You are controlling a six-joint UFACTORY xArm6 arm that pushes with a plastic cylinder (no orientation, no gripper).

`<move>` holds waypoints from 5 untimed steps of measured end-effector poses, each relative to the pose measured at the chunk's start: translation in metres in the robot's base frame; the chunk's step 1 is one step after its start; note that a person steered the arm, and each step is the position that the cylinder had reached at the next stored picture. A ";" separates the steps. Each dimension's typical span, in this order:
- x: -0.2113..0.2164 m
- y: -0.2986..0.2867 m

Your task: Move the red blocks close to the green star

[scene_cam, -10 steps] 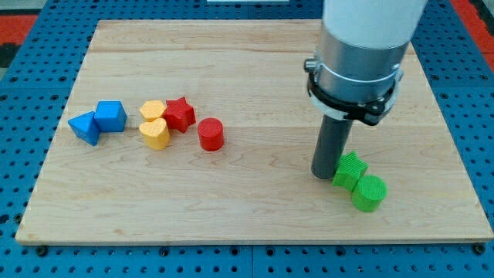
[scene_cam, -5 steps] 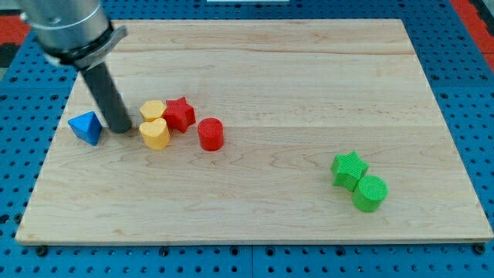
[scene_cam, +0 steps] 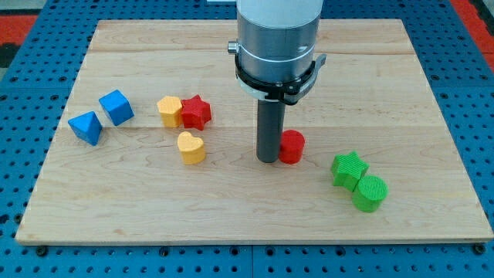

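Note:
My tip (scene_cam: 268,158) rests on the board just left of the red cylinder (scene_cam: 292,147), touching its left side. The green star (scene_cam: 348,169) lies to the right of that cylinder, a short gap away, with the green cylinder (scene_cam: 369,192) against its lower right. The red star (scene_cam: 196,112) sits far to the left, touching the yellow hexagon (scene_cam: 169,110) on its left. The arm's grey body hides part of the board above the tip.
A yellow heart (scene_cam: 191,147) lies below the red star. A blue cube (scene_cam: 116,106) and a blue pyramid (scene_cam: 85,127) sit at the view's left. The wooden board (scene_cam: 231,224) ends in edges on all sides, over a blue pegboard.
The rod moved from the blue blocks at the left to the board's middle. The red cylinder now lies further right, nearer the green star. The yellow heart, red star and blue cube shifted slightly.

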State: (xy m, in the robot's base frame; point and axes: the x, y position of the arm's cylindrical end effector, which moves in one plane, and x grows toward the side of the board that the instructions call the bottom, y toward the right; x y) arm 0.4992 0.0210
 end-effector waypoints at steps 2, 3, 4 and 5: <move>-0.019 -0.004; -0.014 0.038; -0.016 0.037; -0.045 -0.017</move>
State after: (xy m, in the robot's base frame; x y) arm 0.4541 0.0039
